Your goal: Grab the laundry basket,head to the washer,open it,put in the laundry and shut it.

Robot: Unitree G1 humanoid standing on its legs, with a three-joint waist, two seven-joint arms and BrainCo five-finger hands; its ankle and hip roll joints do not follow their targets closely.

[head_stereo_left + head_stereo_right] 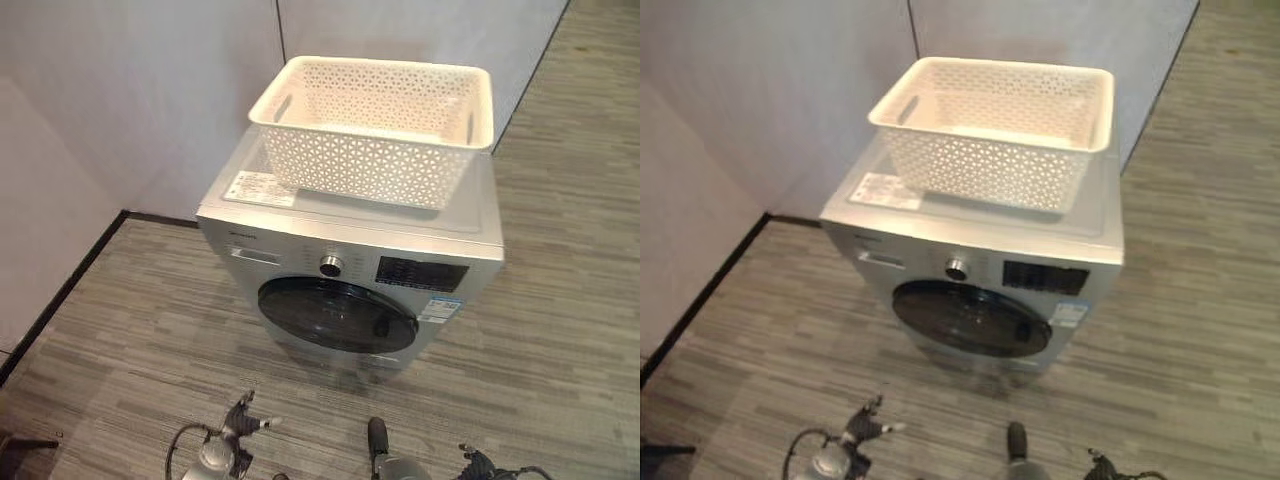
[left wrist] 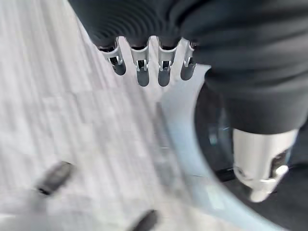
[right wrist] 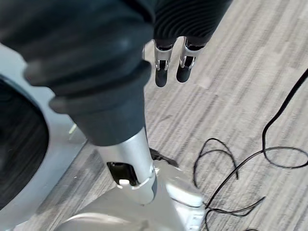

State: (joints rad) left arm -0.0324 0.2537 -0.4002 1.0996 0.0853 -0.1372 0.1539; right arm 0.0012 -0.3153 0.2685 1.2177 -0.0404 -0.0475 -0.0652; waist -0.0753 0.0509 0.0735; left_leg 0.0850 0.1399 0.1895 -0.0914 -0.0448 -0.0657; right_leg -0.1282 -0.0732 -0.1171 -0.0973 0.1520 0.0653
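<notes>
A white perforated laundry basket (image 1: 370,130) stands on top of the silver front-loading washer (image 1: 300,205), and its inside looks empty. The washer's round dark door (image 1: 335,315) is shut, below a dial (image 1: 331,265) and a dark display panel (image 1: 420,273). Both hands hang low in front of the washer, apart from it. My left hand (image 1: 225,450) is at the bottom left of centre, with straight fingers (image 2: 139,62) that hold nothing. At the bottom right of centre is my right hand (image 1: 385,460), whose fingers (image 3: 168,62) are also straight and empty. The door's rim (image 2: 183,144) lies close beyond the left hand.
Pale partition walls (image 1: 140,100) stand behind and to the left of the washer, with a black baseboard (image 1: 60,295) along the left wall. Grey wood-pattern floor (image 1: 130,340) spreads in front of and to the right of the machine. A dark object (image 1: 20,445) sits at the lower left corner.
</notes>
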